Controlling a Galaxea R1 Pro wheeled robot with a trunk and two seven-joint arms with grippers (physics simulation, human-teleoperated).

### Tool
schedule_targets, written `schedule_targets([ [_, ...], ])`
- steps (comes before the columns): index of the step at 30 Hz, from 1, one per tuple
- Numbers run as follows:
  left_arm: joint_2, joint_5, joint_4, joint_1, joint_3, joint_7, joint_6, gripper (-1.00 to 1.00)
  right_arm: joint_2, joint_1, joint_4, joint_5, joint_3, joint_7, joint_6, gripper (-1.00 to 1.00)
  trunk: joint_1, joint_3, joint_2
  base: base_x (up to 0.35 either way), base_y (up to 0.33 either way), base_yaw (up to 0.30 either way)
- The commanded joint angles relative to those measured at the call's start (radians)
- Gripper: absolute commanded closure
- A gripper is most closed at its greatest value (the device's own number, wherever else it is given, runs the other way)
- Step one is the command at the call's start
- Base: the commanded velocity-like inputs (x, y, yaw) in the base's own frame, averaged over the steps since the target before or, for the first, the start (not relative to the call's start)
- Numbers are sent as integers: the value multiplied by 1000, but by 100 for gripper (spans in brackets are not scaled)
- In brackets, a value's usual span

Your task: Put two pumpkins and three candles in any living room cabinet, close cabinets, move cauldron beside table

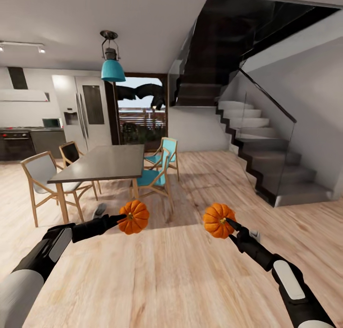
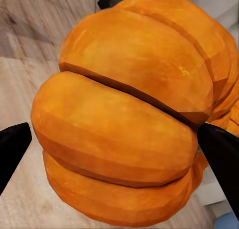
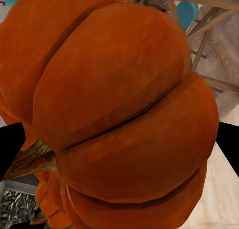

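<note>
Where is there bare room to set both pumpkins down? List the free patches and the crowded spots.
Free: the dark tabletop looks bare; so does the wood floor between the two arms, and the stretch toward the staircase. Crowded: the chairs ring the table, and something small and grey lies under it.

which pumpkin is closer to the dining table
The pumpkin held by the left gripper, the left pumpkin: in the head view it hangs just in front of the dining table, while the right pumpkin hangs over bare floor.
</note>
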Motion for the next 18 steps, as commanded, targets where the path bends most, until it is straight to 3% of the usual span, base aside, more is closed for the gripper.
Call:
schedule_targets([
  [1, 0, 8, 0, -1, 1, -1, 7, 100, 0, -1, -1, -13, -3, 0, 10, 100, 0, 0, -1, 241, 0, 252],
  [18, 0, 10, 0, -1, 5, 1, 8, 100, 0, -1, -1, -14, 0, 1, 10, 100, 0, 9, -1, 305, 0, 151],
])
